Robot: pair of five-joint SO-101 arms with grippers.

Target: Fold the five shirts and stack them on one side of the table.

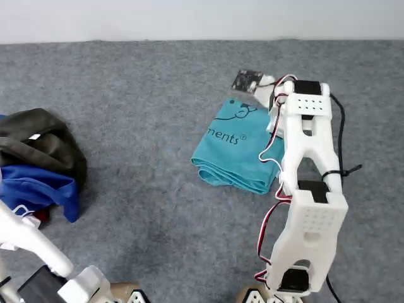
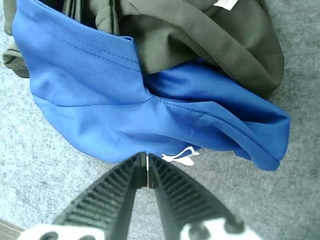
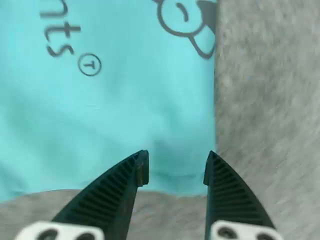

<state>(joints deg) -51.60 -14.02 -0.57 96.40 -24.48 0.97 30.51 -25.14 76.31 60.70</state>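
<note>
The desk point(image 1: 145, 208) is covered by a grey, carpet-like surface. One teal shirt point(image 1: 235, 154) is laid folded right of centre in the high view, with dark print on its top face. The other shirts are heaped unfolded at the left edge of the frame, well apart from the teal shirt. An olive shirt point(image 1: 41, 142) is on top, and a blue shirt point(image 1: 38, 189) lies under it, toward the lower side. A strip of red cloth point(image 1: 39, 216) is seen just below the blue shirt. The number of shirts in the heap cannot be told.

The right arm point(image 1: 309, 170) is extended up the right half of the frame, along the right edge of the teal shirt. The right tool point(image 3: 177, 165) is held open, with a wide gap between its fingers point(image 3: 122, 185), and nothing is gripped. In the right wrist view it is positioned above an edge of the teal shirt. One finger is over the cloth and the other is at the border between cloth and desk.

The left arm point(image 1: 38, 249) is located in the lower left corner of the frame, beside the heap. The left tool point(image 2: 148, 162) is closed, its fingers point(image 2: 115, 195) pressed together, and no cloth is seen between them. Its tips are placed at the hem of the blue shirt, just beside a small white logo point(image 2: 182, 157).
</note>
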